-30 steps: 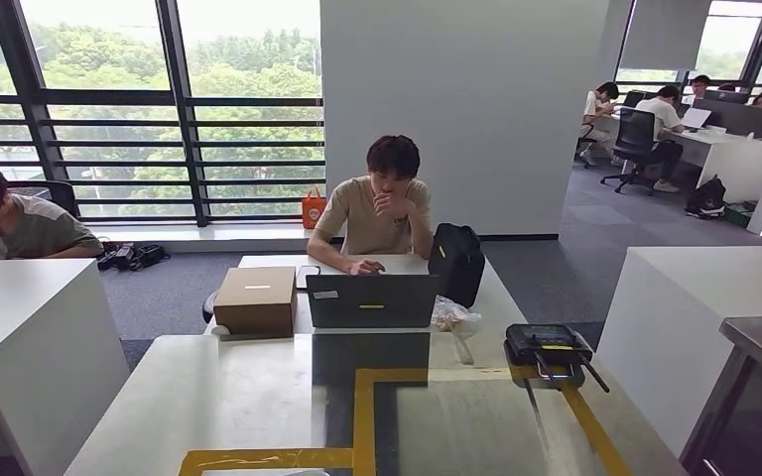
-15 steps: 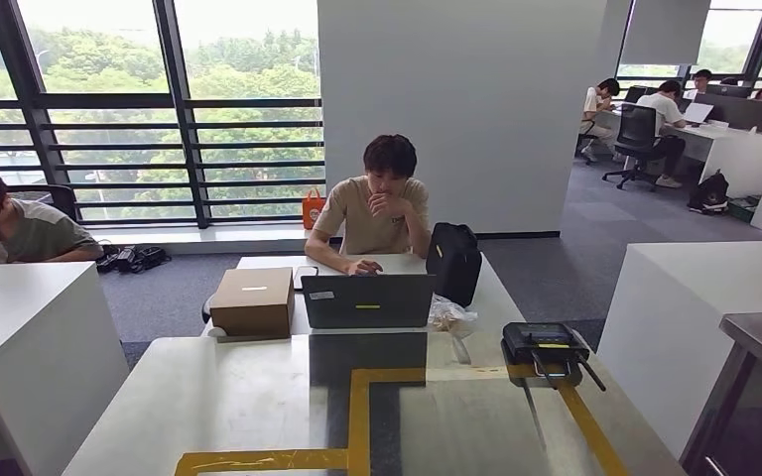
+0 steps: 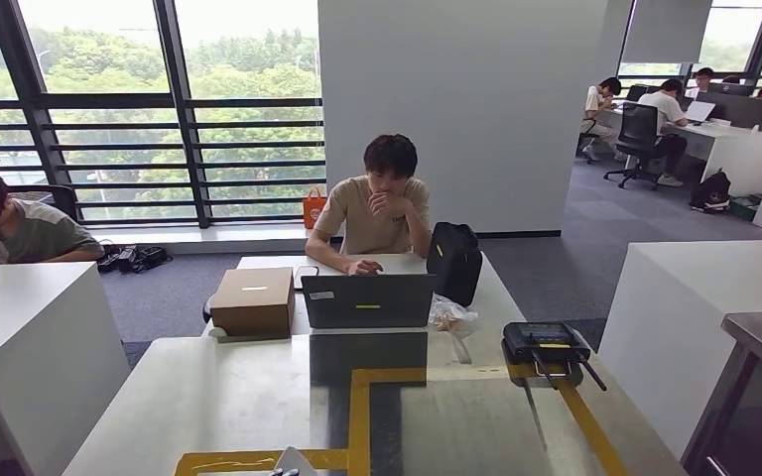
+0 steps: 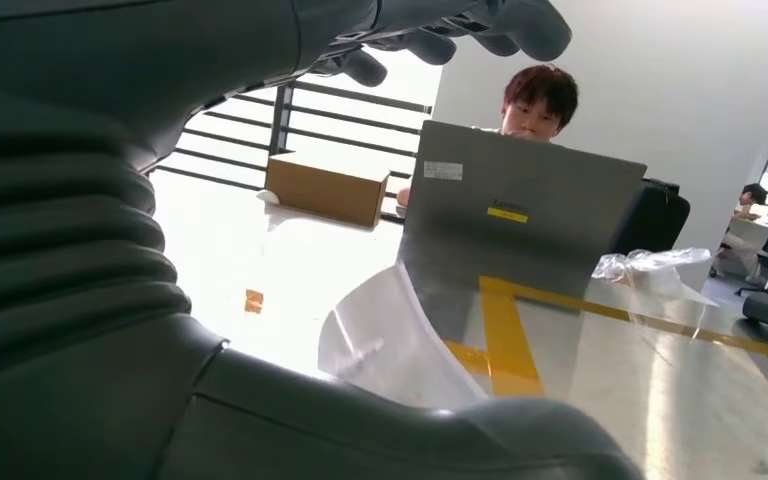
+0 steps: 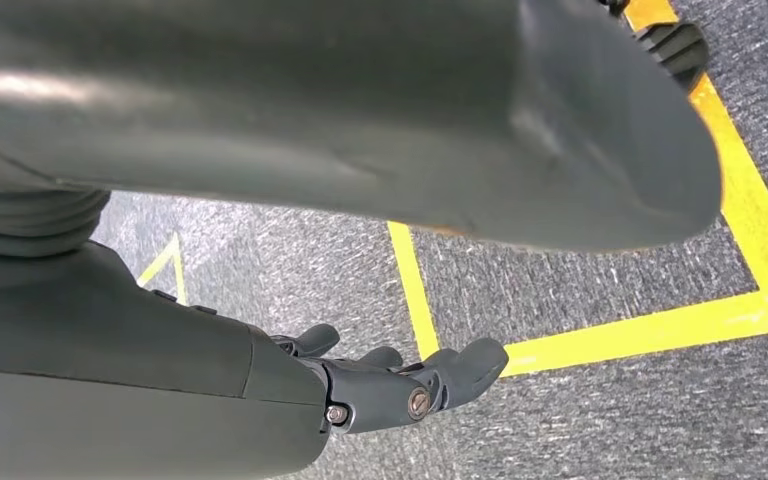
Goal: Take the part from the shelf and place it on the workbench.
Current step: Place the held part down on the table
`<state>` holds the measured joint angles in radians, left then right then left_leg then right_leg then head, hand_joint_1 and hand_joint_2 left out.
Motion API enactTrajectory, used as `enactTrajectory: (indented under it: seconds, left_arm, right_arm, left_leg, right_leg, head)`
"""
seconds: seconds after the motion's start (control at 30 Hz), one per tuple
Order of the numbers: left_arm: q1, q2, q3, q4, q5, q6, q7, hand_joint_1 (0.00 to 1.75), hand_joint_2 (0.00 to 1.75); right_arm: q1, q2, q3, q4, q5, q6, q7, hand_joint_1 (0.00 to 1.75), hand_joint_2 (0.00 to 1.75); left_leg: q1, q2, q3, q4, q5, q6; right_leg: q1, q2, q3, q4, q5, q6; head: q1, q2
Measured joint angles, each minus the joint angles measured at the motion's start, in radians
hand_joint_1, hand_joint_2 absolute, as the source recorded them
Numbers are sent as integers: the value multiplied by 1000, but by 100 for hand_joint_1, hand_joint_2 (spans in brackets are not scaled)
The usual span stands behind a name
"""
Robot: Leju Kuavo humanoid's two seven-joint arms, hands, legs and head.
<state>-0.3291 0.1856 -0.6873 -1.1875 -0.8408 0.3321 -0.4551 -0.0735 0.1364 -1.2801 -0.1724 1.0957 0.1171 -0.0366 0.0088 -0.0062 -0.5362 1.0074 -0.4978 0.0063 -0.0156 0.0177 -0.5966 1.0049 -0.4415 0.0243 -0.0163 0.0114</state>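
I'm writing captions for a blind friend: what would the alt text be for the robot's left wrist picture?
The robot's grey left hand holds a curved, clear part just above a glossy workbench marked with yellow tape. Beyond stand an open laptop, a cardboard box and a person seated behind the laptop.

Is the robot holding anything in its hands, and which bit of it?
The left hand seems to hold a pale curved part by its lower end, hidden behind the thumb. The right hand holds nothing.

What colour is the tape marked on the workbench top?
Yellow: the tape runs in strips across the grey workbench, clearest in the head view.
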Motion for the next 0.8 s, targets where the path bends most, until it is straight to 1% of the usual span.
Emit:
enactTrajectory:
  seconds: [0.03, 0.07, 0.1, 0.13, 0.17, 0.2, 0.23, 0.27, 0.3, 0.33, 0.37, 0.4, 0.43, 0.47, 0.5, 0.53, 0.57, 0.6, 0.63, 0.67, 0.7, 0.73, 0.77, 0.8]
  left_arm:
    - [1, 2, 1, -9, 0, 4, 3, 0, 0]
    - [2, 3, 1, -18, 0, 8, 5, 0, 0]
    - [4, 4, 2, -25, 0, 11, 7, 0, 0]
    - [8, 5, 2, -31, -1, 13, 9, 0, 0]
    - [13, 6, 2, -36, -4, 14, 11, 0, 0]
    - [20, 7, 2, -42, -7, 14, 13, 0, 0]
    - [25, 8, 2, -46, -12, 14, 16, 0, 0]
    - [29, 9, 3, -50, -16, 15, 19, 0, 0]
    - [32, 10, 3, -54, -18, 16, 22, 0, 0]
    - [34, 11, 4, -58, -22, 18, 24, 0, 0]
    - [36, 13, 6, -63, -26, 21, 26, 0, 0]
    - [39, 15, 9, -68, -30, 24, 27, 0, 0]
    - [42, 18, 12, -72, -34, 27, 27, 0, 0]
    - [47, 20, 15, -77, -37, 30, 27, 0, 0]
    - [51, 22, 17, -80, -39, 33, 27, 0, 0]
    - [56, 25, 19, -83, -39, 34, 27, 0, 0]
    - [61, 29, 21, -84, -40, 35, 27, 0, 0]
    - [63, 31, 23, -86, -41, 35, 27, 0, 0]
    - [66, 33, 25, -87, -42, 35, 27, 0, 0]
    - [67, 34, 26, -88, -43, 35, 27, 0, 0]
    - [69, 35, 28, -88, -45, 35, 27, 0, 0]
    - [72, 35, 29, -88, -47, 35, 27, 0, 0]
    - [74, 36, 29, -88, -50, 35, 27, 0, 0]
    - [75, 36, 29, -88, -53, 35, 27, 0, 0]
  right_arm:
    - [0, 1, 0, 0, 0, 0, -1, 0, 0]
    - [0, 1, 0, 0, 1, 0, -2, 0, 0]
    - [0, 0, 1, 0, 2, 0, -3, 0, 0]
    - [0, 0, 1, 0, 3, 0, -3, 0, 0]
    - [0, 0, 1, 0, 4, 1, -3, 0, 0]
    - [1, 0, 1, 0, 5, 1, -3, 0, 0]
    - [1, 0, 1, 0, 7, 1, -3, 0, 0]
    - [2, 0, 1, 0, 8, 1, -3, 0, 0]
    - [1, -1, 2, 0, 10, 1, -4, 0, 0]
    - [1, 1, 2, 1, 12, 2, -4, 0, 0]
    - [0, 2, 4, 1, 13, 3, -5, 0, 0]
    - [-1, 4, 5, 2, 15, 4, -5, 0, 0]
    - [-1, 6, 7, 2, 16, 5, -6, 0, 0]
    - [-1, 5, 8, 2, 17, 5, -6, 0, 0]
    - [-1, 5, 8, 2, 18, 5, -6, 0, 0]
    - [-1, 5, 9, 2, 19, 5, -7, 0, 0]
    - [-1, 5, 10, 2, 20, 5, -7, 0, 0]
    - [-1, 5, 11, 2, 21, 5, -7, 0, 0]
    - [-1, 5, 12, 2, 21, 5, -7, 0, 0]
    - [-1, 5, 13, 2, 22, 5, -7, 0, 0]
    - [-1, 5, 13, 2, 22, 5, -7, 0, 0]
    - [-1, 5, 14, 2, 22, 5, -7, 0, 0]
    - [-1, 5, 15, 2, 23, 5, -7, 0, 0]
    - [-1, 5, 15, 2, 23, 5, -7, 0, 0]
  left_leg:
    - [4, 1, 7, -12, 9, 4]
    - [9, 4, 10, -23, 17, 7]
    - [12, 6, 11, -28, 21, 8]
    - [13, 8, 10, -29, 23, 10]
    - [14, 10, 7, -27, 23, 10]
    - [16, 11, 5, -25, 23, 7]
    - [19, 12, 2, -21, 22, 2]
    - [25, 12, -2, -14, 20, -5]
    - [31, 11, -7, -3, 16, -15]
    - [33, 10, -14, 9, 12, -27]
    - [34, 8, -21, 22, 6, -38]
    - [32, 7, -28, 30, 2, -48]
    - [29, 6, -32, 31, 2, -56]
    - [31, 5, -32, 29, 4, -63]
    - [33, 5, -31, 27, 5, -69]
    - [34, 5, -34, 33, -5, -72]
    - [35, 6, -43, 57, -27, -73]
    - [34, 6, -61, 102, -64, -72]
    - [31, 6, -85, 164, -107, -68]
    - [27, 6, -107, 227, -144, -65]
    - [23, 6, -120, 274, -168, -60]
    - [19, 6, -118, 290, -173, -54]
    - [13, 6, -96, 266, -160, -44]
    - [7, 6, -57, 209, -136, -33]
  right_leg:
    - [1, -2, -4, 10, -9, 3]
    - [1, -4, -15, 37, -30, 4]
    - [0, -7, -37, 87, -60, 6]
    - [-2, -8, -66, 152, -95, 9]
    - [-6, -8, -95, 217, -122, 12]
    - [-10, -9, -113, 260, -134, 17]
    - [-15, -10, -113, 268, -128, 22]
    - [-21, -11, -93, 235, -105, 28]
    - [-28, -13, -57, 169, -77, 36]
    - [-31, -12, -27, 114, -60, 43]
    - [-34, -9, -7, 74, -50, 42]
    - [-35, -7, 0, 57, -50, 34]
    - [-33, -3, -5, 64, -54, 22]
    - [-32, -3, -8, 65, -51, 7]
    - [-31, -4, -11, 65, -48, -5]
    - [-29, -6, -14, 64, -43, -15]
    - [-28, -7, -19, 63, -38, -25]
    - [-25, -9, -25, 61, -32, -33]
    - [-22, -10, -32, 61, -26, -39]
    - [-17, -11, -39, 61, -21, -44]
    - [-11, -13, -47, 61, -15, -47]
    - [-6, -13, -54, 61, -9, -50]
    - [0, -13, -62, 61, -2, -51]
    - [5, -13, -69, 61, 5, -52]
  head:
    - [0, 0]
    - [0, 0]
    - [1, 0]
    - [1, 0]
    - [1, 0]
    - [1, 0]
    - [1, 0]
    - [1, 0]
    - [1, 0]
    - [1, 0]
    - [2, 0]
    - [1, 0]
    - [0, 0]
    - [-1, 0]
    - [-2, 0]
    - [-2, 0]
    - [-3, 0]
    - [-4, 0]
    - [-4, 0]
    - [-4, 0]
    - [-4, 0]
    - [-4, 0]
    - [-4, 0]
    - [-4, 0]
